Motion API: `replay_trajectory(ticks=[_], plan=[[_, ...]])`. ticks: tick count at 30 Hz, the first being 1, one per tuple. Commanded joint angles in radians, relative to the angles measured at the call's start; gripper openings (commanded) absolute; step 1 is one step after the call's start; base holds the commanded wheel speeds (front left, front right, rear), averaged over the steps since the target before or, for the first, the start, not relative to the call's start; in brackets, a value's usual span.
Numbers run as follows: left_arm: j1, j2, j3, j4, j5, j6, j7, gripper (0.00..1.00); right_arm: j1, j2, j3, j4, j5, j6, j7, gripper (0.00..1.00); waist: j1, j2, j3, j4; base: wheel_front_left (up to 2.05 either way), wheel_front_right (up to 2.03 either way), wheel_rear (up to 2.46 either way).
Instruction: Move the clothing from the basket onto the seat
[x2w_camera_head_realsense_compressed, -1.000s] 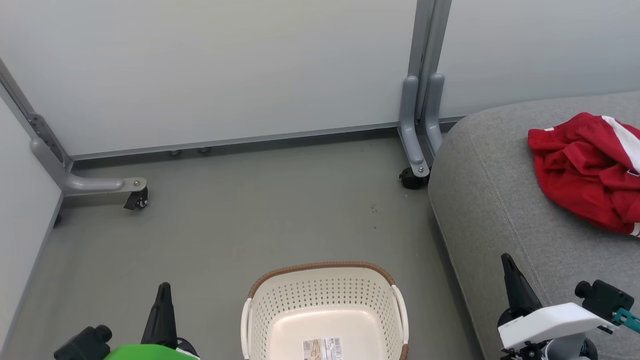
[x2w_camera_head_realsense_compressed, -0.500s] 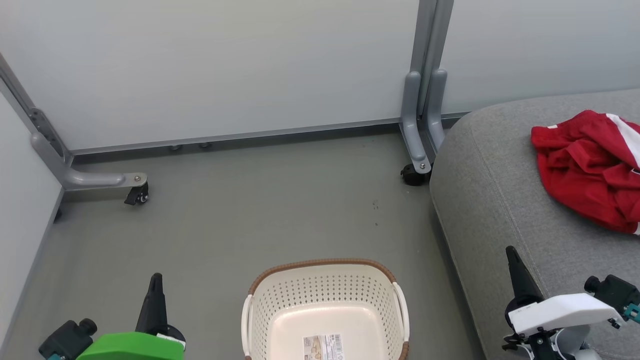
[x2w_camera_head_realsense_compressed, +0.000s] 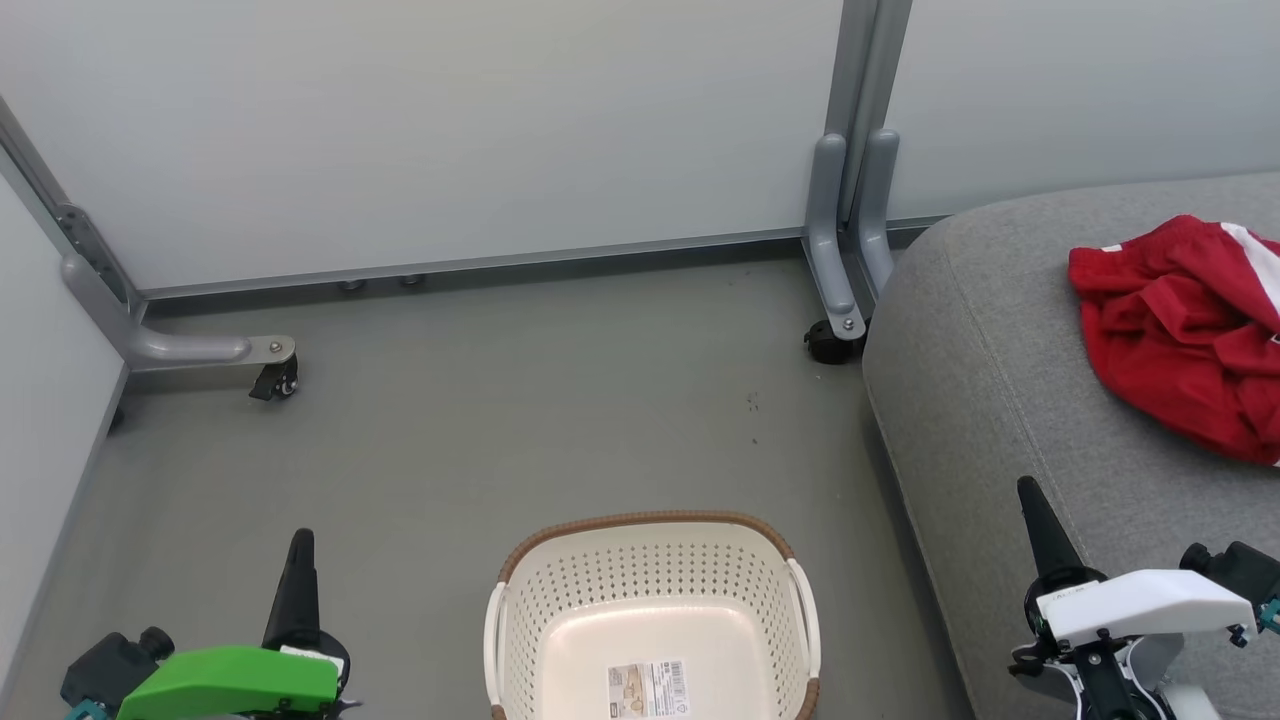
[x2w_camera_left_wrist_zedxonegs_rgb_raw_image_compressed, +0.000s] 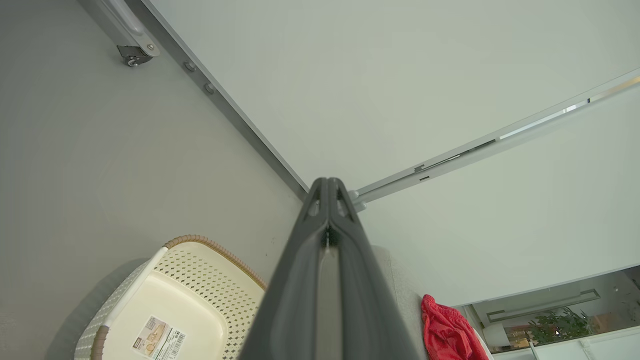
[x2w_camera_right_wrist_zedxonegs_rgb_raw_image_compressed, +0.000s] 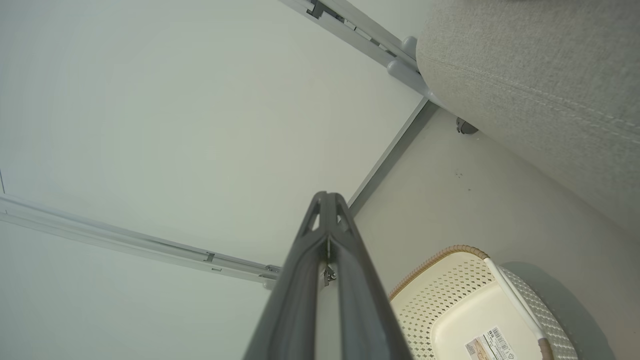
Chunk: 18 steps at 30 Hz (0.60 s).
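Observation:
The cream perforated basket with a brown rim stands on the floor at the bottom centre, holding nothing but its label sticker. Red clothing with white trim lies crumpled on the grey seat at the right. My left gripper is shut, left of the basket, with nothing in it. My right gripper is shut and empty over the seat's front edge. The left wrist view shows the left gripper shut, the basket and the clothing. In the right wrist view the right gripper is shut above the basket, beside the seat.
Pale partition panels on grey frames stand behind. One caster foot is at the left and another sits next to the seat's corner. A grey floor stretches between the basket and the panels.
The head camera has tilted, so the whole scene sits slightly higher. Both grippers have moved slightly apart, staying shut. Clothing and basket have not moved.

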Motion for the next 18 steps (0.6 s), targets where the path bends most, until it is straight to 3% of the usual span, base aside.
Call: replay_trajectory(ticks=[1,18], plan=[[-0.034,0.006,0.007,-0.005,-0.031,-0.009,0.007,0.0,-0.026,0.002,-0.008,-0.005,0.028,0.0,0.008,0.0,0.0,0.0,0.001,0.001,0.0,0.0,0.0],[-0.068,0.005,0.035,0.012,-0.188,-0.023,0.051,0.0,-0.05,0.011,-0.038,0.005,0.179,0.0,0.051,0.0,0.0,0.0,0.015,0.006,0.0,0.0,0.0]])
